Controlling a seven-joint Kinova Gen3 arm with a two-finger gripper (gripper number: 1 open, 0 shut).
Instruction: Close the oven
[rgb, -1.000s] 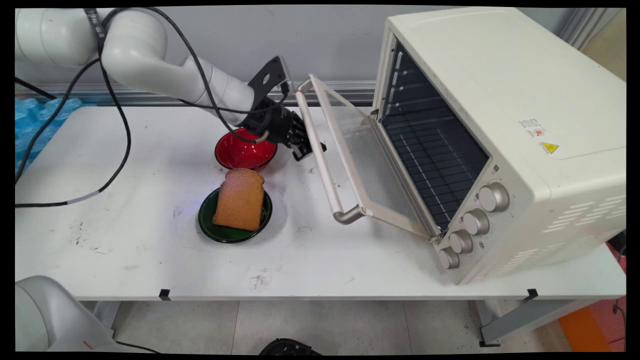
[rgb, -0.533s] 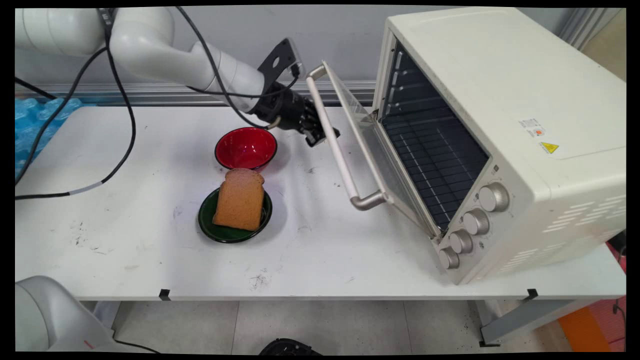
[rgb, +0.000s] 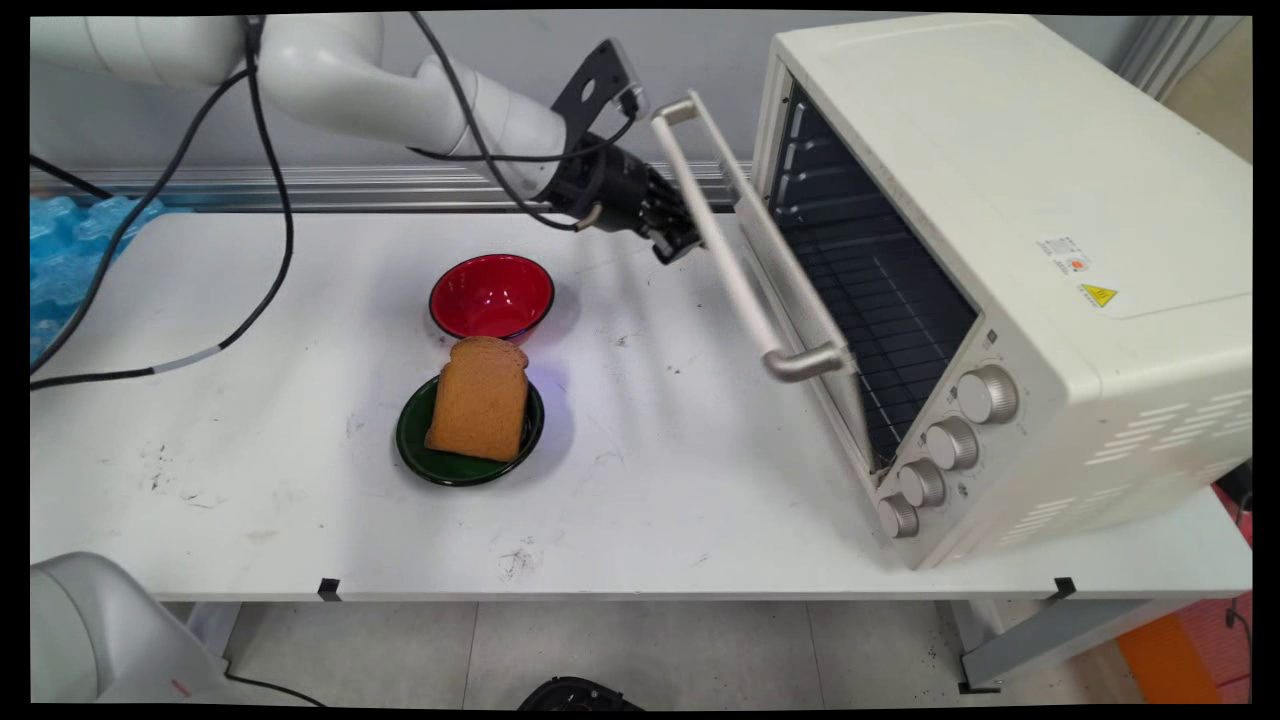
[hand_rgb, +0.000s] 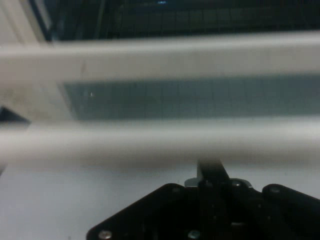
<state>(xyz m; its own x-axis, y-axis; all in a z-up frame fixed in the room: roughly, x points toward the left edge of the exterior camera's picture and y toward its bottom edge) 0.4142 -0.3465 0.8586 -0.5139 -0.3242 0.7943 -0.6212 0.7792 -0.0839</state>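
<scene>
The claw (rgb: 678, 243) sits high over the back of the tabletop (rgb: 300, 480), right up against the handle (rgb: 745, 262) of the oven door (rgb: 800, 300). In the hand view the pale handle bar (hand_rgb: 160, 142) runs straight across, just above the claw's black linkage (hand_rgb: 212, 210), with a single dark finger (hand_rgb: 212, 172) standing up to meet the bar's lower edge. Only that one narrow black piece shows there, so the fingers look pressed together, closed on nothing, the tip against the handle rather than wrapped around it.

The door stands steeply tilted, partly open, hinged at its lower edge on the cream oven (rgb: 1000, 250), which takes up the right side of the tabletop. Through the gap the dark wire racks (rgb: 880, 300) show inside. Four round knobs (rgb: 950, 445) run in a row down the oven's front corner.

Left of the oven and well clear of the claw, a red bowl (rgb: 491, 296) sits empty on the tabletop. Just in front of it, a slice of brown bread (rgb: 480, 398) lies on a dark green plate (rgb: 415, 455), its top edge close to the bowl's rim. Black cables (rgb: 270, 200) hang down from the arm across the left side.
</scene>
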